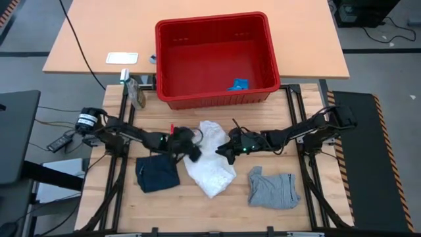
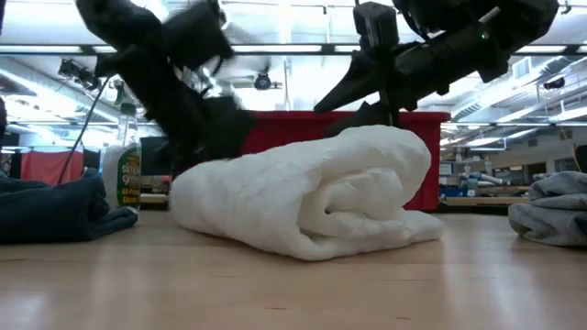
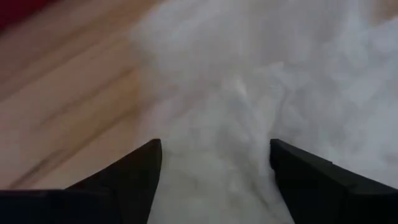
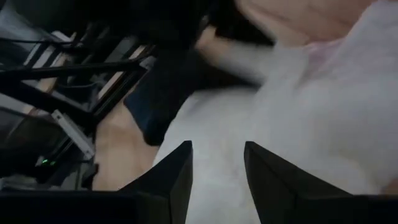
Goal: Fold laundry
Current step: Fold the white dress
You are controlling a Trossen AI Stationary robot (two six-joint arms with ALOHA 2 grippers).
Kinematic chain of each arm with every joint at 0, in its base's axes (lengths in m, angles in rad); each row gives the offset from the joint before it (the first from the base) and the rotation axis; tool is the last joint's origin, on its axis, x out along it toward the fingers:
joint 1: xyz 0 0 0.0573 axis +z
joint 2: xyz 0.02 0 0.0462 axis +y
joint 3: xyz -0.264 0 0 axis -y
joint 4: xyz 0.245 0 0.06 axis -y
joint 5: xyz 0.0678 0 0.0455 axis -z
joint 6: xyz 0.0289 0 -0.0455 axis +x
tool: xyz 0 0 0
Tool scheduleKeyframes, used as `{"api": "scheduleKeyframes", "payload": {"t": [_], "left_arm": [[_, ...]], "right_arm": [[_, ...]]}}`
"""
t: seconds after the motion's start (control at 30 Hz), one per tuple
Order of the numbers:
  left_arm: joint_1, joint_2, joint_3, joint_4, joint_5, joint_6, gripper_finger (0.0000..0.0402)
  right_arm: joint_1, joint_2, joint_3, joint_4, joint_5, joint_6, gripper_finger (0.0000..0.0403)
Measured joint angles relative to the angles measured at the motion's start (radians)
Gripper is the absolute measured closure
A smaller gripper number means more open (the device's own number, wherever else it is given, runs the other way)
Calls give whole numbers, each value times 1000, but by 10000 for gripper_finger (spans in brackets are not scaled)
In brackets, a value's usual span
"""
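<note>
Mid-fold on the white crinkly cloth piece (image 1: 209,160), lying centre of the wooden table (image 1: 197,210), partly rolled over itself, between the dark navy cloth piece (image 1: 157,173) and the grey cloth piece (image 1: 272,189). Left gripper (image 1: 191,147) sits at the white piece's left edge, fingers wide, nothing pinched. Right gripper (image 1: 225,151) is at its right edge, fingers narrow; whether a fold is caught between them I cannot tell, view too blurry. Next move probably calls for both to pinch an edge and carry it across. The red plastic basket (image 1: 263,39) stands behind.
</note>
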Motion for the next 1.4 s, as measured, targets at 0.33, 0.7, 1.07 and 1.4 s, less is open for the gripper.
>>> {"api": "scheduleKeyframes", "payload": {"t": [0.33, 0.7, 1.07, 1.4], "left_arm": [[45, -168, -2, -430, -41, -315, 154], [-4, -343, 0, 88, -46, -16, 204], [-35, -118, -1, 138, -1, 9, 210], [14, 122, 0, 324, 20, -152, 210]], "right_arm": [[74, 7, 0, -117, 11, 46, 250], [79, 7, 0, -83, 45, 35, 250], [57, 19, 0, 85, 36, -70, 254], [60, 226, 0, 66, -77, 100, 278]]}}
